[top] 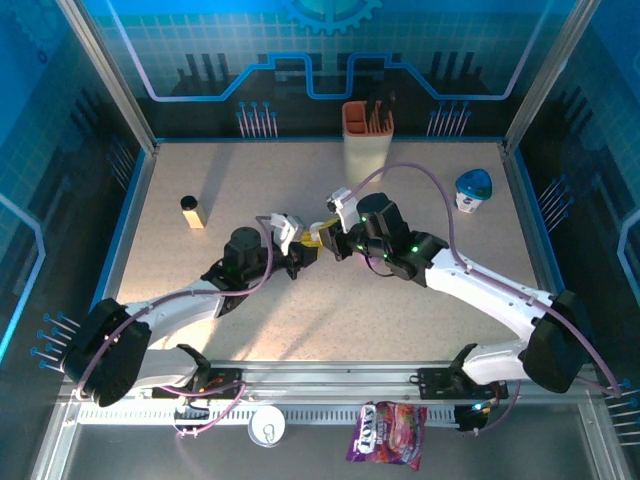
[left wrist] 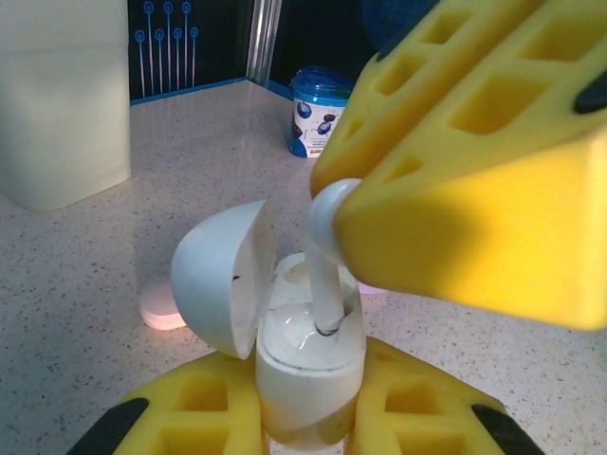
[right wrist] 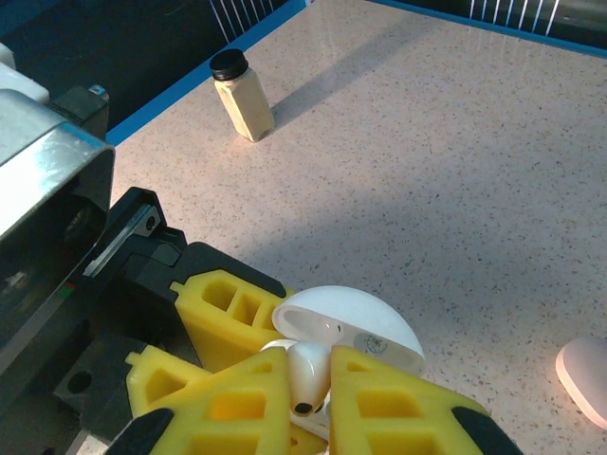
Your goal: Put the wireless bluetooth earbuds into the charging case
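Earbud (left wrist: pixel 323 261), surely light and slick, sits pinched at its head in the right claw (right wrist: pixel 305 403), stem down in the open case (left wrist: pixel 308 374). Left claw (left wrist: pixel 308 422) clamps that case, lid (left wrist: pixel 223 275) at 9 o'clock.

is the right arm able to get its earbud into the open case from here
Probably yes. The lid is swung aside, the left fingers hold the case upright, and the earbud in the right fingers has its stem at the open well, nothing between.
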Available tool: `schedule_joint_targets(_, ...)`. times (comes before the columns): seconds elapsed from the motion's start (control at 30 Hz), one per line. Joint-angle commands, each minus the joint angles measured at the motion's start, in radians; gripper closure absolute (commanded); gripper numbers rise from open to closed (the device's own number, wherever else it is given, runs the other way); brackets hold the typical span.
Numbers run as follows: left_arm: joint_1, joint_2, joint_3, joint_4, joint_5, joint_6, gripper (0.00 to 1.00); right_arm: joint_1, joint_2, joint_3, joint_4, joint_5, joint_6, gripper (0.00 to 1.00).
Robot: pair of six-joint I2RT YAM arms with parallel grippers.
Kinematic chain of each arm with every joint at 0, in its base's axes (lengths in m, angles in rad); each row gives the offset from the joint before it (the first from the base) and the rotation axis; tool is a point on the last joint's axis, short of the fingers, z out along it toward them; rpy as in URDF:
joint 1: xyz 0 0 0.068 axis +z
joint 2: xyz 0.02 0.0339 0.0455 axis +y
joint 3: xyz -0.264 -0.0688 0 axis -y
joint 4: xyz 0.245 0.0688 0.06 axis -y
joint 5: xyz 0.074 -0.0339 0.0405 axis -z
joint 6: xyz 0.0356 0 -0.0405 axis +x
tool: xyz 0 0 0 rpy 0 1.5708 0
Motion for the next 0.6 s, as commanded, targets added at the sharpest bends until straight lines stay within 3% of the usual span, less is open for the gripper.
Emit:
schedule_joint_targets(0.0, 0.013, -0.014, 0.060, 0.094, -0.032, -0.050, 1.00, 0.015, -0.016, -0.033, -0.034, 0.013, 0.002, 0.88)
schedule_joint_targets(0.33, 0.017, -0.011, 0.056, 0.107, -0.009, -0.020, 1.00, 0.019, 0.036, -0.023, -0.017, -0.038, 0.046, 0.88)
schedule_joint_targets(0.57, 0.016, -0.005, 0.033, 0.131, 0.024, 0.037, 1.00, -0.016, 0.045, 0.043, -0.108, -0.042, 0.091, 0.87)
